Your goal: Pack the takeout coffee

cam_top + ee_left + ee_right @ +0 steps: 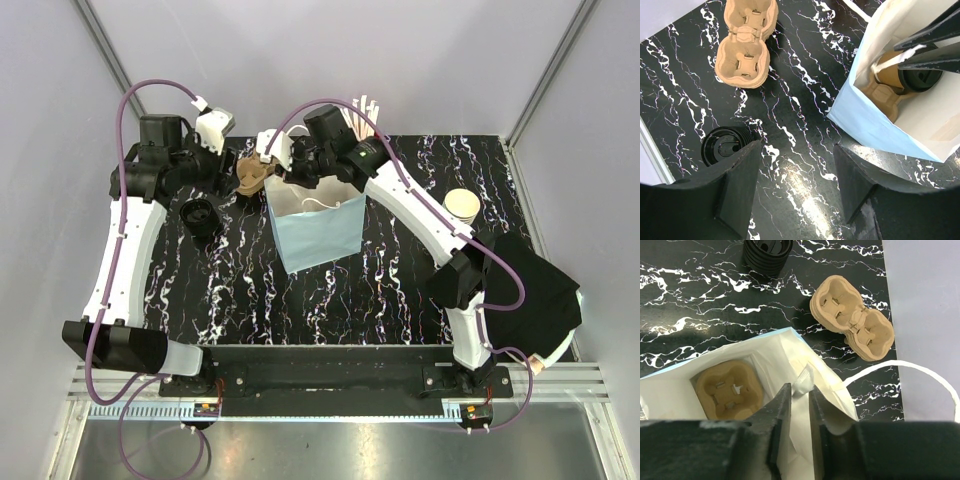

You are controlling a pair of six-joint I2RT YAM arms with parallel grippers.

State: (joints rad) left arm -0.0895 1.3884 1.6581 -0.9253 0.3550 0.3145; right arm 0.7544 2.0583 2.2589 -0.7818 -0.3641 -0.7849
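The pale blue paper bag [320, 235] stands open at mid-table. In the left wrist view a tan carrier [880, 95] sits inside it, holding the takeout coffee [888, 75], a brown cup with a black lid. My right gripper [800, 390] hangs over the bag's mouth. Its jaws are a narrow gap apart, with a white strip of the bag's handle between the tips. The right wrist view shows only the carrier's empty slot [730, 390]; the cup is hidden there. My left gripper [797, 175] hovers open over bare table left of the bag, holding nothing.
A stack of tan carriers [250, 176] lies just left of the bag's top, and a stack of black lids [200, 215] sits nearer the left arm. Nested brown cups [462, 205] stand at right, a black cloth [535, 290] lies beyond them, and white sticks [365, 108] poke up behind the right arm.
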